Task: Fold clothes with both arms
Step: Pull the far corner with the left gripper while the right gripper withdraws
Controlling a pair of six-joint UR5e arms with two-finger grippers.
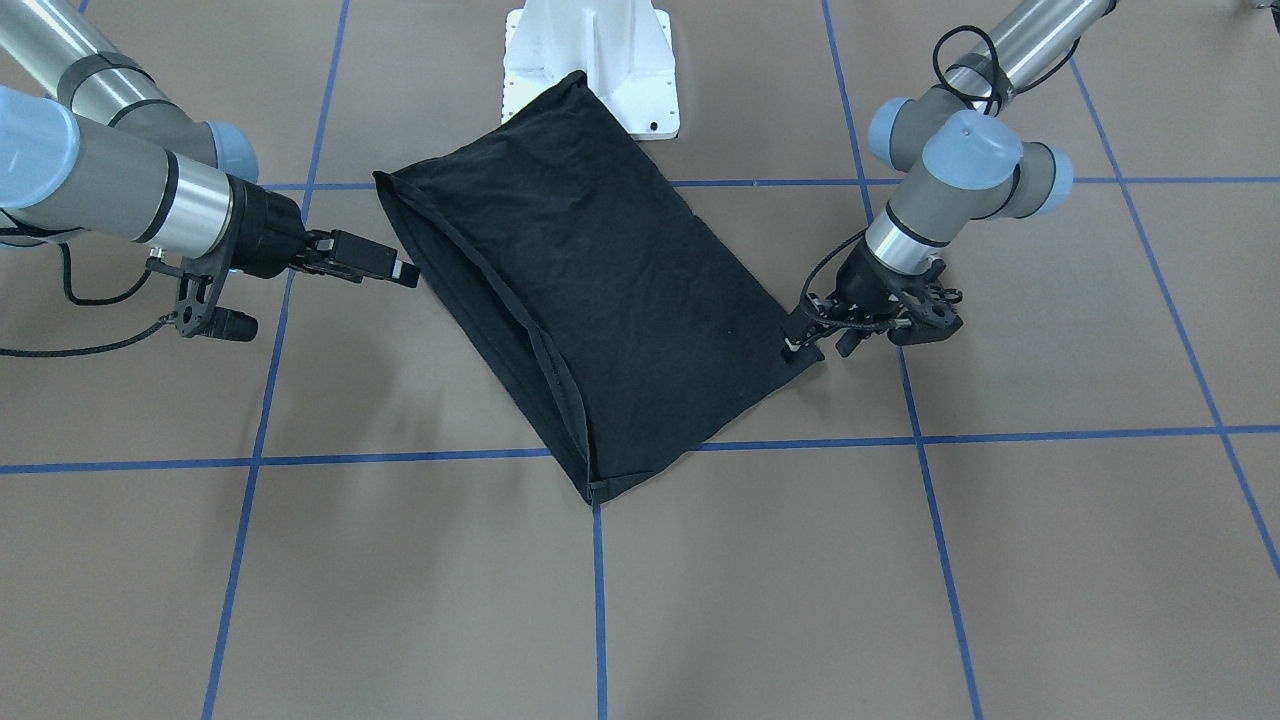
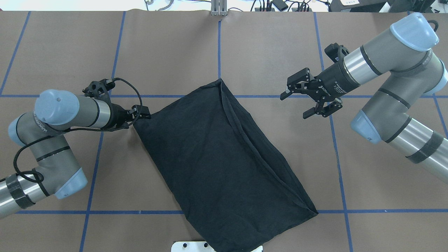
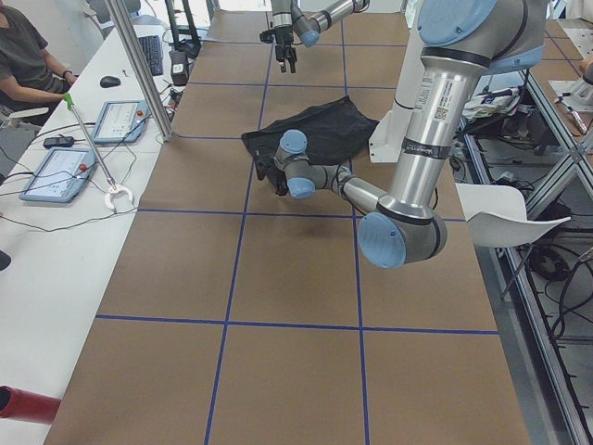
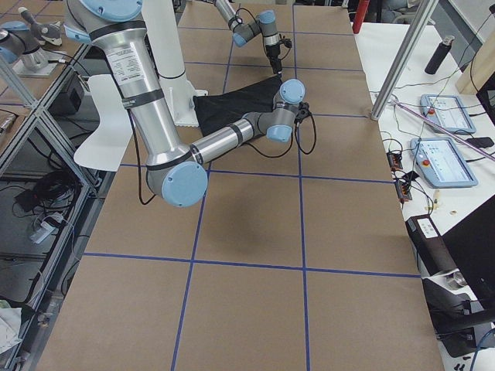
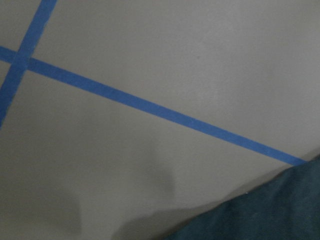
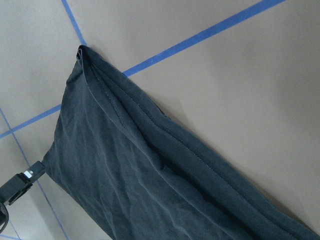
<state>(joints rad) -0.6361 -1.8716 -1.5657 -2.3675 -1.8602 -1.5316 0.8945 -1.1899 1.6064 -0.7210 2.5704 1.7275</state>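
The black T-shirt [image 1: 600, 290] lies flat on the table, folded into a slanted rectangle [image 2: 217, 161]; its logo is hidden. My left gripper [image 2: 142, 113] sits low at the shirt's corner, jaws wide open and starting to close around the fabric tip [image 1: 797, 345]. One of its fingertips [image 6: 22, 184] shows in the right wrist view at the corner of the shirt [image 6: 125, 170]. The left wrist view shows only the table and a shirt edge [image 5: 280, 210]. My right gripper [image 2: 296, 104] is open and empty, hovering off the shirt's opposite long side [image 1: 405, 272].
The white pedestal base [image 1: 590, 50] stands at the shirt's near end [image 2: 189, 246]. Blue tape lines [image 2: 218, 52] grid the brown table. A side bench holds tablets [image 3: 60, 171], with a seated operator [image 3: 23, 56] beside it.
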